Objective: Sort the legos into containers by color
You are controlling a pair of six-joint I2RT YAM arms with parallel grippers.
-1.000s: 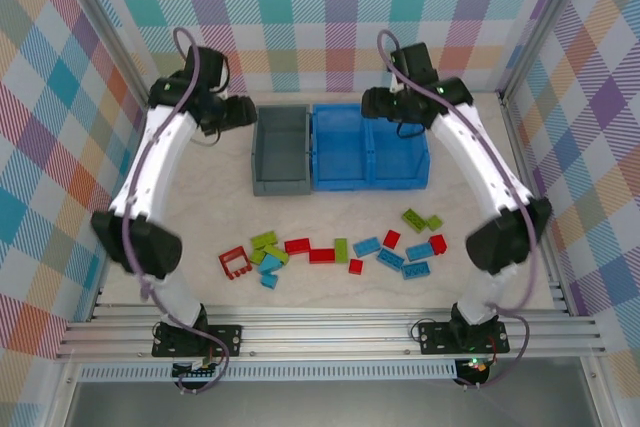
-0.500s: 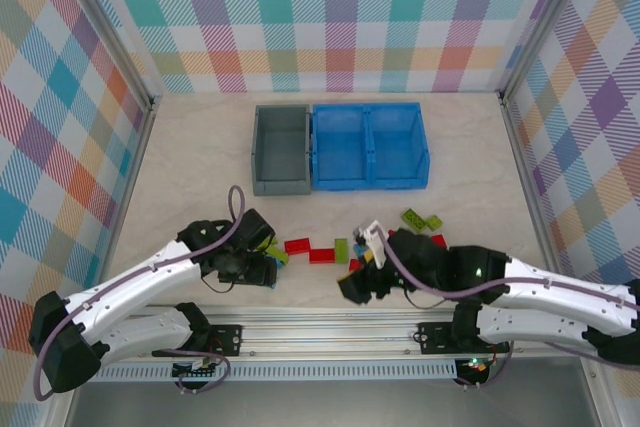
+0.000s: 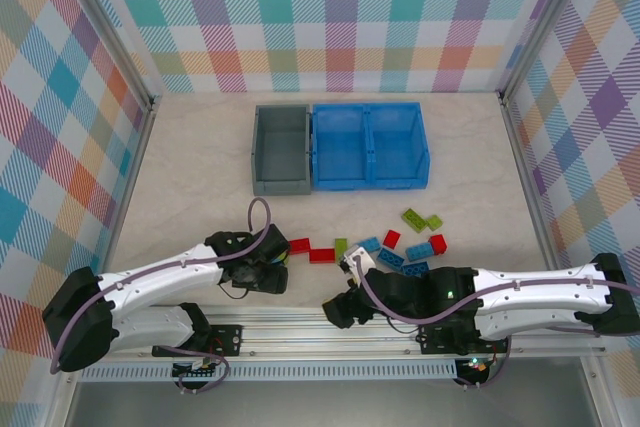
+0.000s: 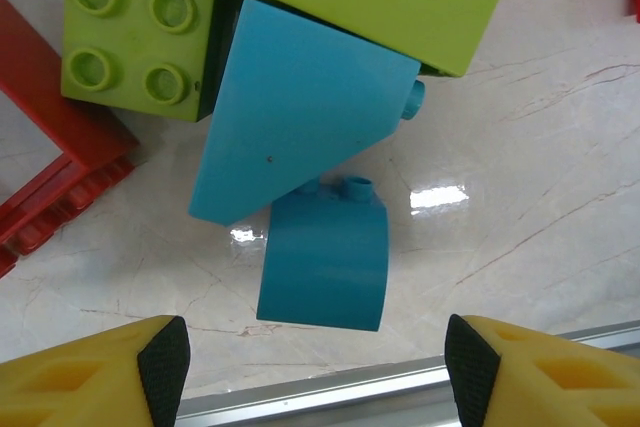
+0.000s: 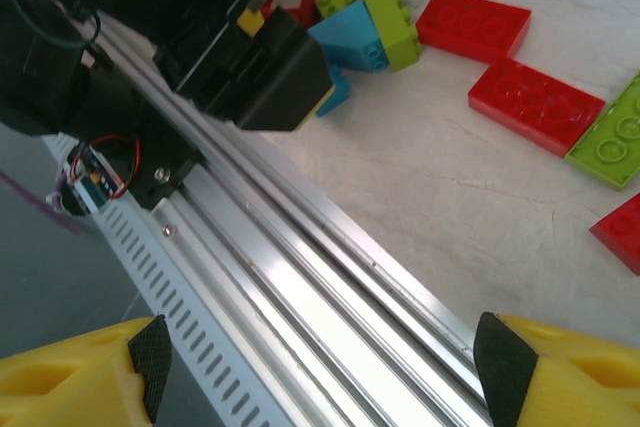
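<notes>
Red, light blue and lime green legos lie scattered along the near part of the table. In the left wrist view a small blue brick lies just ahead of my open left gripper, touching a larger blue brick, with a green square brick and the red frame further left. Seen from above, my left gripper is low over that cluster. My right gripper hangs open over the aluminium rail, holding nothing, with red bricks beyond it. The grey bin and the blue bin stand at the back.
More legos lie behind the right arm. The left arm's black wrist sits close to my right gripper. Checked walls enclose the table, and the metal rail runs along its near edge.
Both arms have come down from beside the bins to the near edge. In the last half second the right gripper drew back over the rail and the left shifted slightly right.
</notes>
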